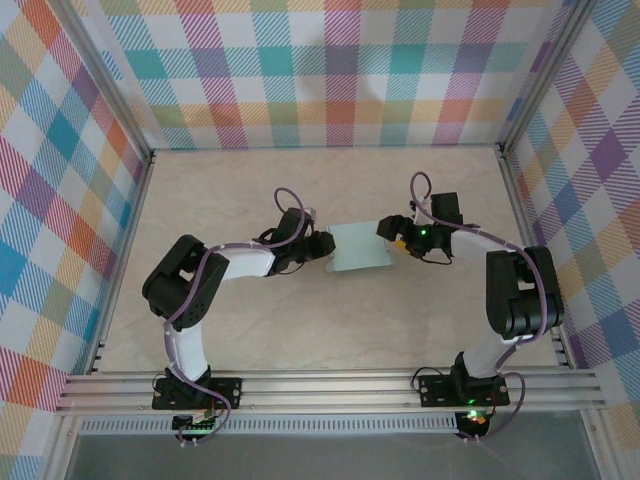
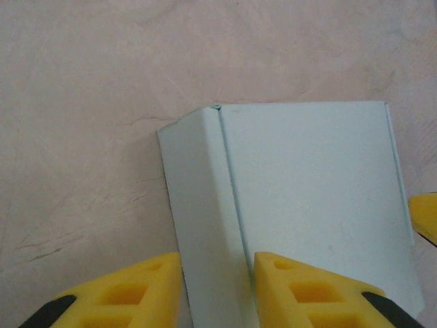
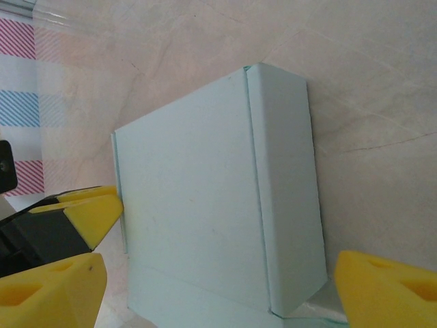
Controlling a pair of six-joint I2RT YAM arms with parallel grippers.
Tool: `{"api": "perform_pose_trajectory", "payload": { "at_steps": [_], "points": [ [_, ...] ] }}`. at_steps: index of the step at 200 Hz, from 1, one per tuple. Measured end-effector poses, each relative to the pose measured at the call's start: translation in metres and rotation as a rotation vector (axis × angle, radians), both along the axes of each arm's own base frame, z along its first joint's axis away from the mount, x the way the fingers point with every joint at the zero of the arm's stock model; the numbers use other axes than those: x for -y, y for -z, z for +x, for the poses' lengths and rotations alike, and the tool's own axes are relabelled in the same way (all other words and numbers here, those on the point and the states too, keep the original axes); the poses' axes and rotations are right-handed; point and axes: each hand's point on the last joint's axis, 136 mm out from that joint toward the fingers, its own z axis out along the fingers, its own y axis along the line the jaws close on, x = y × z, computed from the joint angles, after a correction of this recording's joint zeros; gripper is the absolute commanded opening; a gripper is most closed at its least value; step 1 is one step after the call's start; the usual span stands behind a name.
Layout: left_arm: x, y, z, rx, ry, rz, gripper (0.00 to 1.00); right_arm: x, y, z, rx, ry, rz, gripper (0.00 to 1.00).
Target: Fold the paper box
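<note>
In the top external view, the paper box [image 1: 358, 250] lies on the worktop [image 1: 300, 330] about midway between the two arms. The left gripper [image 1: 325, 247] meets the box's left edge. The right gripper [image 1: 388, 238] sits at its right edge.

In the left wrist view, the paper box [image 2: 307, 198] shows a broad flat panel, with a narrow panel folded down along a crease on its left. The left gripper [image 2: 217, 258] straddles that narrow panel. One yellow finger [image 2: 136, 294] stands just left of the box's outer edge, and the other overlaps the broad panel just right of the crease. The jaws are partly apart, and it cannot be told whether they pinch the card. A yellow tip of the right gripper [image 2: 425, 219] peeks in at the box's right edge.

In the right wrist view, the paper box [image 3: 191, 205] lies between the fingers of the right gripper [image 3: 218, 263]. The jaws are spread wide and a gap shows on each side of the box, so nothing is held. At the box's left edge a finger of the left gripper [image 3: 89, 208] touches the card.
</note>
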Motion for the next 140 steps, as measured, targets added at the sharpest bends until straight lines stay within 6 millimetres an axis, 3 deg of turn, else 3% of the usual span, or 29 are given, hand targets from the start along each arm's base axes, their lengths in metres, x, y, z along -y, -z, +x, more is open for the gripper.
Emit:
{"api": "perform_pose_trajectory", "payload": {
  "at_steps": [71,140],
  "points": [
    [-0.004,0.0,-0.002,0.012,-0.011,-0.021,0.26,-0.001,0.006,-0.003,-0.02,0.0,0.044,0.86],
    [-0.013,0.001,-0.003,0.016,-0.03,-0.068,0.24,-0.013,0.028,-0.012,-0.121,-0.045,0.126,0.86]
  ]
}}
